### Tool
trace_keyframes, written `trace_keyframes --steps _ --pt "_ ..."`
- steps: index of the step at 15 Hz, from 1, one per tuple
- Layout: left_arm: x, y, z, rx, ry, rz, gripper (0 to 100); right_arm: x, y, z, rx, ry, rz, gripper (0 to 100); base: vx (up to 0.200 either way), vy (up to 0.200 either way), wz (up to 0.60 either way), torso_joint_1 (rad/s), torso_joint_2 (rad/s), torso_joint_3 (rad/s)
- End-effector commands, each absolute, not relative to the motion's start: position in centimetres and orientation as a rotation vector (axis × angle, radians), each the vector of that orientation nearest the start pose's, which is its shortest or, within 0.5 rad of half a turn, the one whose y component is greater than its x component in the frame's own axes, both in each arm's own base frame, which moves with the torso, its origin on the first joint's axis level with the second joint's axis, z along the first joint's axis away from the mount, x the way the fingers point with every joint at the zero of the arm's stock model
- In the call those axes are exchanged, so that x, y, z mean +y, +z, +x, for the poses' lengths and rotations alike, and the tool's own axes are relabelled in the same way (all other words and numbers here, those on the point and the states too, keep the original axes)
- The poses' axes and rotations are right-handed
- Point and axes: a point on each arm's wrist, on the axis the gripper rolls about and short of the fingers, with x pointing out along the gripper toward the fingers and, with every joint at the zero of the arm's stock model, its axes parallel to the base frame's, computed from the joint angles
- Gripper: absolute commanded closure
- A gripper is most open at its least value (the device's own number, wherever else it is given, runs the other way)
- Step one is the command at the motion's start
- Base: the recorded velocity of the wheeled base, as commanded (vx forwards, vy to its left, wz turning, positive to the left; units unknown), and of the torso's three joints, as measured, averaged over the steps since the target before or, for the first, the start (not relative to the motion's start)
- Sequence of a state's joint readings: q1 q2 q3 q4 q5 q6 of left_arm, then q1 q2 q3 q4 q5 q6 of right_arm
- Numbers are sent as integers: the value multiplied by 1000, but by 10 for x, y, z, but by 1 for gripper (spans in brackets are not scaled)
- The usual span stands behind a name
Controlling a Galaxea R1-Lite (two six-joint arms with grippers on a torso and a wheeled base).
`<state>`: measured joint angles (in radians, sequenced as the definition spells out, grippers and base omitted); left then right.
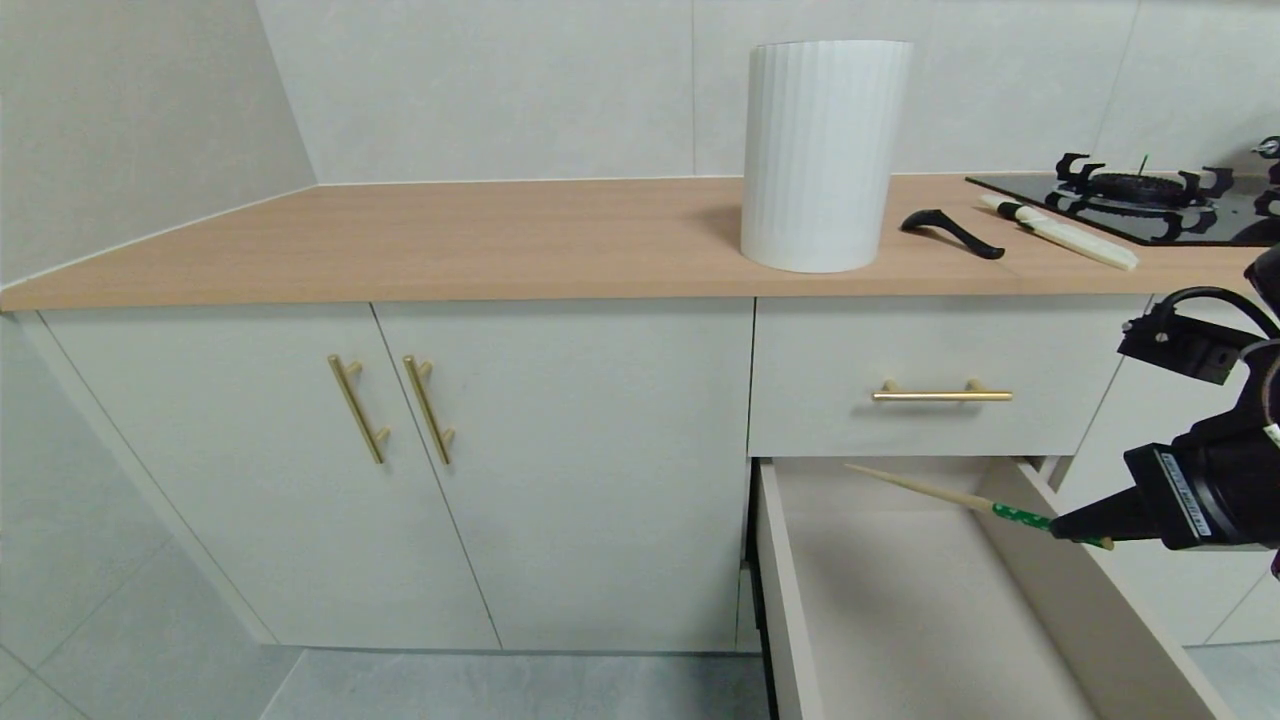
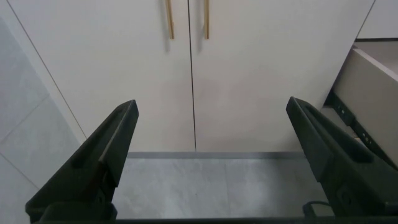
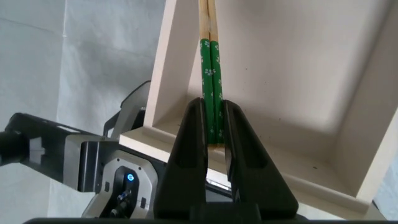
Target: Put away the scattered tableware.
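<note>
Right tool [image 1: 1075, 525] [image 3: 212, 124]: pressed together on a pair of chopsticks [image 1: 960, 497] [image 3: 210, 62], pinching the green patterned ends. Bare wooden tips side by side, slanting up and away from the tool toward the robot's left. Chopsticks held over the pulled-out lower drawer [image 1: 785, 560] [image 3: 168, 81], apart from its pale floor.

Left tool [image 2: 211, 109]: spread wide, nothing between the fingers, low in front of the two cabinet doors [image 2: 249, 74] [image 1: 500, 470] and above the grey floor [image 2: 205, 180].

Just above the open drawer, a shut drawer with a gold bar handle [image 1: 942, 395]. On the cabinet doors, two gold handles near the middle seam.

On the wooden worktop [image 1: 500, 240]: a tall white ribbed container [image 1: 822, 155] standing upright above the shut drawer. Near it on the right, a black-handled utensil [image 1: 952, 231] lying flat, then a pale knife [image 1: 1070, 237] beside the edge of a black stove [image 1: 1130, 200].
</note>
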<state>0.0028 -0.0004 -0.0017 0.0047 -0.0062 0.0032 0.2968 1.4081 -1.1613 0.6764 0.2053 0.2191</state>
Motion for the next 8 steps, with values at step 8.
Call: trace_keyframes --steps 8 --pt "0 75 -23 3 -3 3 0 86 188 245 1192 327 124 100 0 0 0 0 0 0"
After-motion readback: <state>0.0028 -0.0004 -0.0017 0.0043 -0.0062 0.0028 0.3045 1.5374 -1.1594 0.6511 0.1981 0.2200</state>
